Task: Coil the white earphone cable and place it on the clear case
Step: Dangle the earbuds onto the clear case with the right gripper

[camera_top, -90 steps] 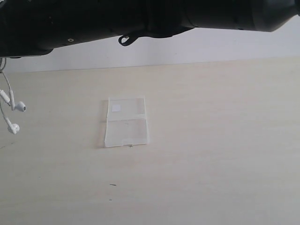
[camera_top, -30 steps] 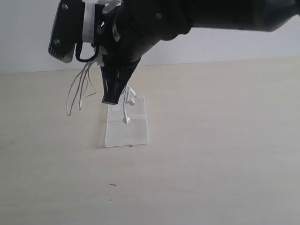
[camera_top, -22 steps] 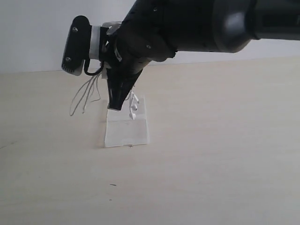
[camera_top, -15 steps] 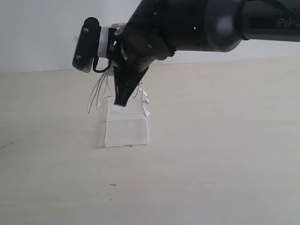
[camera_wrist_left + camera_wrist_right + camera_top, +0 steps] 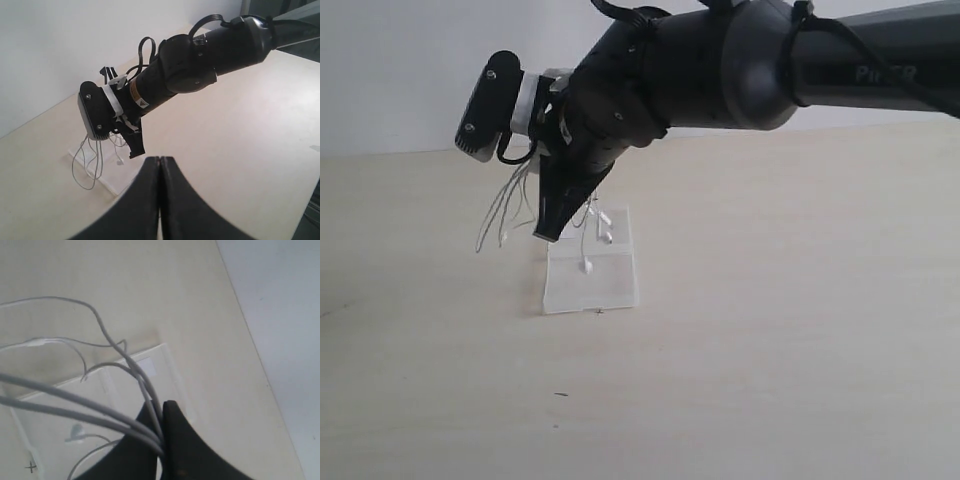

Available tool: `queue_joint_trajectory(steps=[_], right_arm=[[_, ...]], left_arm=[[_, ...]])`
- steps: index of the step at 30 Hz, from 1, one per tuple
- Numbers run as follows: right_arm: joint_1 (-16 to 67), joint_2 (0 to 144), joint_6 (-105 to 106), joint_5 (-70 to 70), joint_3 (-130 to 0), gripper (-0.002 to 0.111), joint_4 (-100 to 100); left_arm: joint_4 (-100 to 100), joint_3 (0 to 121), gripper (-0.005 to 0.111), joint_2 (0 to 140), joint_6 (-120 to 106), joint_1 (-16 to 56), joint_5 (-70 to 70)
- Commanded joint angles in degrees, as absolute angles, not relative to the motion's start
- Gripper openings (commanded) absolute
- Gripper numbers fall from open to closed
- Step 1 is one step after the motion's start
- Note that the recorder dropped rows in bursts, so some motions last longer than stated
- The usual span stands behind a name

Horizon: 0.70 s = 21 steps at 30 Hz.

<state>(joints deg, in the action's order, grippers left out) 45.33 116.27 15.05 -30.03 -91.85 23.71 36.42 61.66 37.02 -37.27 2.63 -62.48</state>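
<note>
The right tool (image 5: pixel 547 236) is pinched tight on the white earphone cable (image 5: pixel 146 389) and hangs well above the clear case (image 5: pixel 610 288) on the table (image 5: pixel 780 340). Thin loops trail off beside the case. One earbud (image 5: pixel 587 267) dangles over it, but contact cannot be told. Other white bits by the tool are parts of the earphones. The left tool (image 5: pixel 160 161), closed on nothing, shows only its tips.

On the right arm (image 5: pixel 840 60), high above and to the right of the clear case (image 5: pixel 590 282), grey letters begin with "Pi"; the rest is partly hidden. The orange label (image 5: pixel 136 93) on this arm's wrist, above the case, is too small to read, and the case's white sticker (image 5: pixel 147 366) looks blank.
</note>
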Motion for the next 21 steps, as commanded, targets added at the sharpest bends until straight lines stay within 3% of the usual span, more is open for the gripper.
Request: queue_joint_trajectory(steps=[1,21], right_arm=[[45.3,117.5,13.3,-28.0,-92.4,0.000,23.5],[44.2,119.5,8.9,-30.0,-92.4,0.000,24.0]], left_arm=[[37.1,61.4,0.000,36.7,-37.3,3.0,-62.3],[37.2,61.4,0.000,36.7,-37.3,3.0,-63.2]])
